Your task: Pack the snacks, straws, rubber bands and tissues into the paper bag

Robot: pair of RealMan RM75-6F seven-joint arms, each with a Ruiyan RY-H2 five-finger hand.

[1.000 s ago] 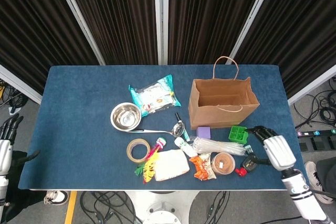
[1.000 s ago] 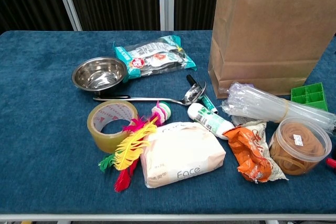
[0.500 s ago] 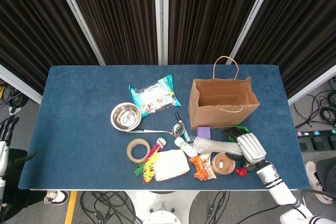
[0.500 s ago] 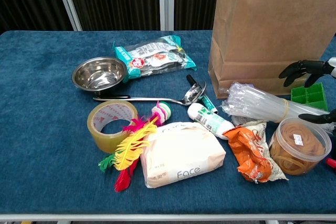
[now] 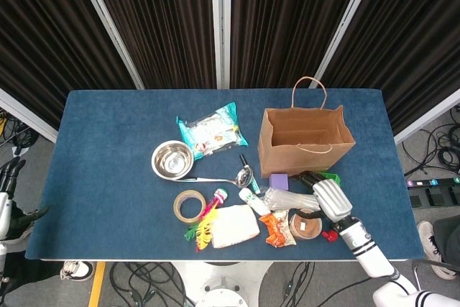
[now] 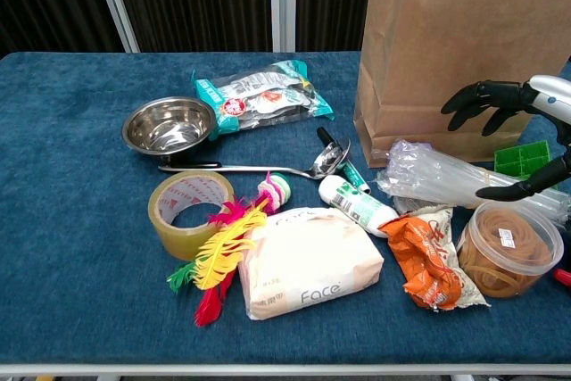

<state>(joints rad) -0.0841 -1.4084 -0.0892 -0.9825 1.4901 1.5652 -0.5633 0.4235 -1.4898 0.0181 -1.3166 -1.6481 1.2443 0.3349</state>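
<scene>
The brown paper bag (image 5: 305, 138) (image 6: 455, 51) stands upright and open at the right of the table. In front of it lie a clear bundle of straws (image 5: 286, 199) (image 6: 437, 178), a round tub of rubber bands (image 5: 307, 226) (image 6: 507, 249), an orange snack packet (image 5: 275, 229) (image 6: 428, 260) and a white tissue pack (image 5: 233, 226) (image 6: 308, 265). A teal snack packet (image 5: 210, 129) (image 6: 263, 95) lies left of the bag. My right hand (image 5: 323, 193) (image 6: 510, 136) hovers over the right end of the straws with fingers spread, holding nothing. My left hand (image 5: 7, 185) hangs off the table's left edge, its fingers straight.
A steel bowl (image 6: 168, 124), a ladle (image 6: 268, 169), a tape roll (image 6: 189, 211), a feather toy (image 6: 223, 256) and a white bottle (image 6: 357, 204) lie around the tissues. A green tray (image 6: 526, 160) and a purple block (image 5: 278, 181) sit by the bag's base.
My right hand has come in from the table's right side, leftward and toward the bag, and now hangs over the straws. The objects have not moved.
</scene>
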